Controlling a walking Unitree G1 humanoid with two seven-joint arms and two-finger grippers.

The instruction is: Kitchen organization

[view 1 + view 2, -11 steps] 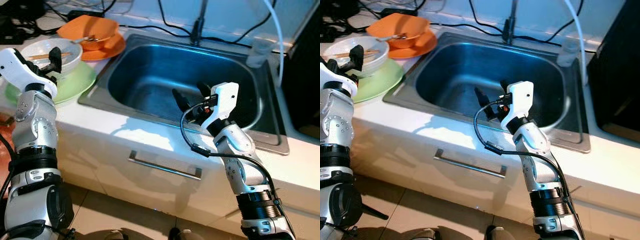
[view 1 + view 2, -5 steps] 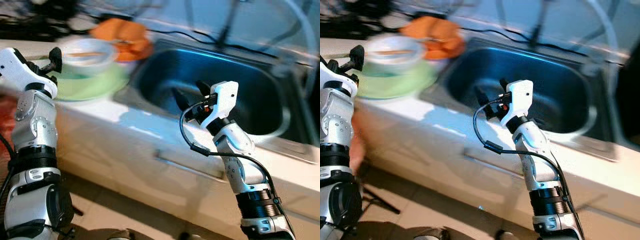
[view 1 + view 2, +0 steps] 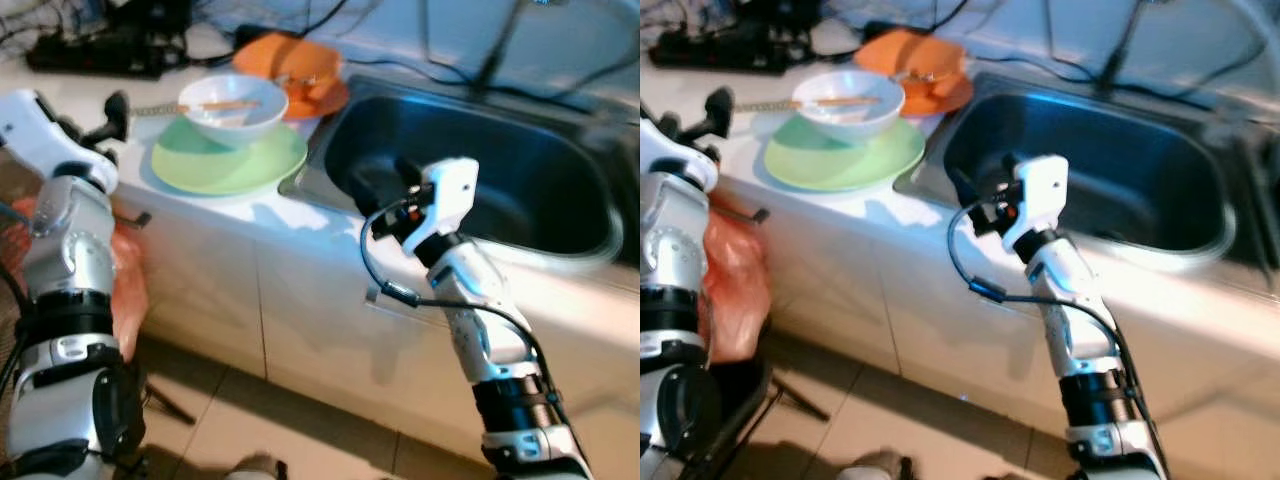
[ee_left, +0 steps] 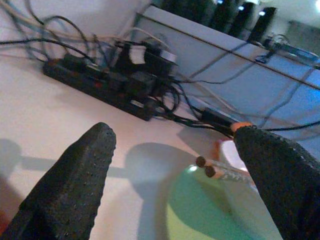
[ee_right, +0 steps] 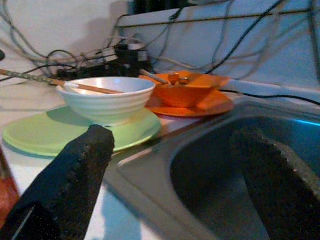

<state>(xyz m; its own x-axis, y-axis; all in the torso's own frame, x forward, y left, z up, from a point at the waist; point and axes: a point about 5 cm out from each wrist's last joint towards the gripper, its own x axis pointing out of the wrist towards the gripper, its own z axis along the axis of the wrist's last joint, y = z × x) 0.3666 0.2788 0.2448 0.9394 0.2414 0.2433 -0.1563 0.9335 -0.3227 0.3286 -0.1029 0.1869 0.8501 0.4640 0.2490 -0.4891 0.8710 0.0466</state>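
A white bowl (image 3: 232, 104) with chopsticks (image 3: 205, 104) across it sits on a pale green plate (image 3: 228, 164) on the white counter. Behind it an orange bowl (image 3: 288, 62) rests on an orange plate (image 3: 322, 98). My left gripper (image 3: 100, 120) is raised at the counter's left end, open and empty, and faces the green plate (image 4: 210, 215). My right gripper (image 3: 385, 186) hovers over the front left corner of the steel sink (image 3: 500, 180), open and empty. It faces the white bowl (image 5: 107, 97) and the orange bowl (image 5: 182, 87).
A black power strip (image 3: 95, 52) with tangled cables lies at the back of the counter. Beside the cabinet front on the left hangs an orange-red bag (image 3: 125, 270). A tap stem (image 3: 500, 45) rises behind the sink. Tiled floor (image 3: 250, 420) lies below.
The whole view has swung left along the counter, so the dishes and the sink now sit further right in the picture. Both arms keep the same pose, fingers still apart.
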